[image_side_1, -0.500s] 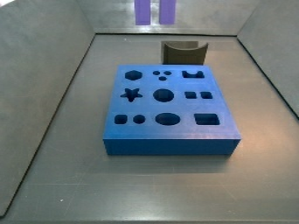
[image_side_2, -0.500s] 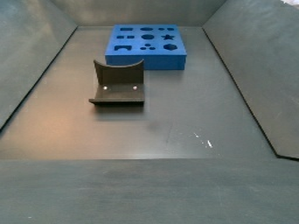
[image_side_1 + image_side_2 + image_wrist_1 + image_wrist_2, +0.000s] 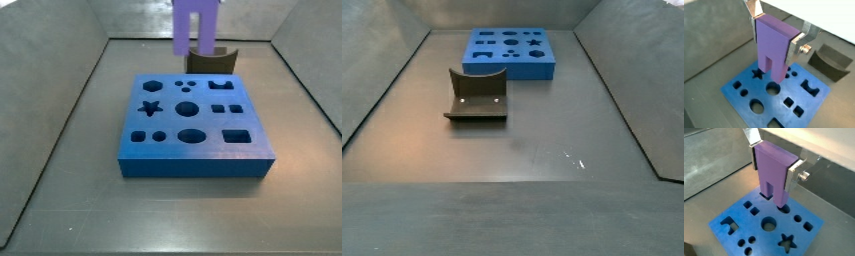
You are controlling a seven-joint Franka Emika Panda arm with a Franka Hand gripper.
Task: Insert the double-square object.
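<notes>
The double-square object [image 3: 774,42], a light purple block with two square prongs pointing down, is held upright between my gripper's [image 3: 775,34] silver fingers [image 3: 797,44]. It shows in both wrist views [image 3: 774,170], hanging above the blue board [image 3: 817,107] with shaped holes [image 3: 747,227]. In a side view the block [image 3: 197,25] hangs from the top edge, its prongs over the board's [image 3: 194,125] far edge. The gripper itself is above that view. The block and gripper are out of the other side view, which shows the board [image 3: 509,50].
A dark grey curved block [image 3: 211,60] stands just behind the board, also seen in a wrist view [image 3: 832,60] and a side view [image 3: 476,95]. Grey walls enclose the floor on all sides.
The purple block has come down: only its prong tips showed at the top of the side view before, now much more of it hangs there.
</notes>
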